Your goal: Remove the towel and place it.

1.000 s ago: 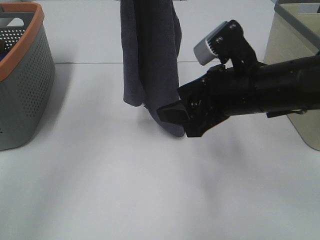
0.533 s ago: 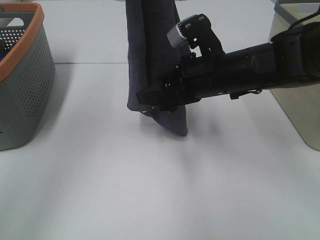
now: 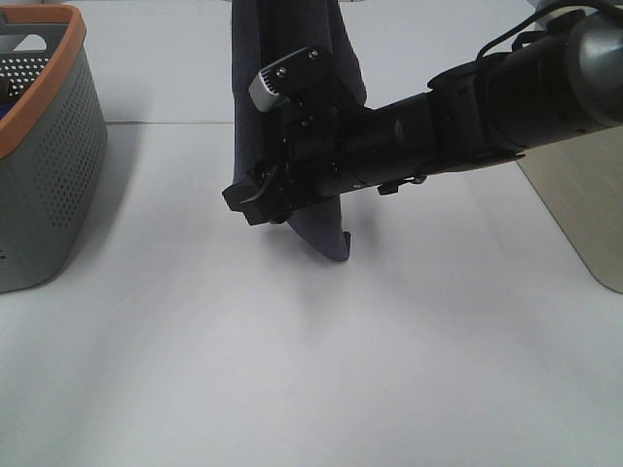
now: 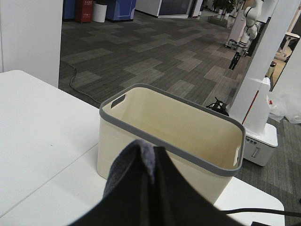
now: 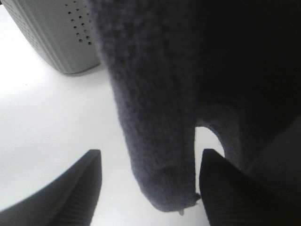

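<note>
The dark navy-grey towel (image 3: 292, 68) hangs bunched from above the top edge of the high view, its lowest corner (image 3: 334, 243) just over the white table. My left gripper (image 4: 151, 186) is shut on the towel's top fold (image 4: 146, 157); it is out of the high view. My right gripper (image 3: 255, 201) reaches across from the right at the towel's lower part. In the right wrist view it (image 5: 150, 188) is open, with one finger (image 5: 77, 188) on each side of a hanging fold of the towel (image 5: 155, 117).
A grey perforated basket with an orange rim (image 3: 49, 165) stands at the left; it also shows in the right wrist view (image 5: 56, 33). A beige basket with a grey rim (image 3: 584, 195) stands at the right, seen empty in the left wrist view (image 4: 169, 125).
My right arm has swung left across the front of the towel. Its gripper has gone from the towel's right lower corner to its left lower edge. The towel has shifted slightly.
</note>
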`<state>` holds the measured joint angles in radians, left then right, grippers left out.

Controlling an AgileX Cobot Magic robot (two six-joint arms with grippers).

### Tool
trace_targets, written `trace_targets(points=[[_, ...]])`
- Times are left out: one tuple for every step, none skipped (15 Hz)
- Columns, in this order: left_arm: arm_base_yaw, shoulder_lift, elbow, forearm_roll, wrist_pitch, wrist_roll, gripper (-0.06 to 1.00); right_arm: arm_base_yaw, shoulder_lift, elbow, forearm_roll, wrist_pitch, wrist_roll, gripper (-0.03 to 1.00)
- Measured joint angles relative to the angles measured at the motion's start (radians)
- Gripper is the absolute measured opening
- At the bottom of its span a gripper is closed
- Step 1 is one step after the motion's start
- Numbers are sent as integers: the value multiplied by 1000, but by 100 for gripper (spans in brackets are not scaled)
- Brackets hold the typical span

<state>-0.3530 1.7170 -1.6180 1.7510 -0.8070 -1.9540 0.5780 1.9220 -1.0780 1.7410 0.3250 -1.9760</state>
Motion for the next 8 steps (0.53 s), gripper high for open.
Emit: trace_targets(points=[[0,0,0,0,0,0,0,2,0,-2,1,-11,3,57],[0,0,0,0,0,-2,0,2,0,-2,1,-23,12,54],[0,0,0,0,0,-12,0,2,0,-2,1,-41,30,50],[0,0,0,0,0,-19,0,3,0,-2,1,-56,52,43],[0,0,0,0,1,-22,0,3,0,-2,1,-69,73,32],[0,0,0,0,1,-23,0,3,0,-2,1,-69,97,21],[0,0,0,0,4,-23,0,3,0,-2,1,-52,136,9],[0,0,0,0,17,-27,0,3,0,-2,1,-19,188,2]])
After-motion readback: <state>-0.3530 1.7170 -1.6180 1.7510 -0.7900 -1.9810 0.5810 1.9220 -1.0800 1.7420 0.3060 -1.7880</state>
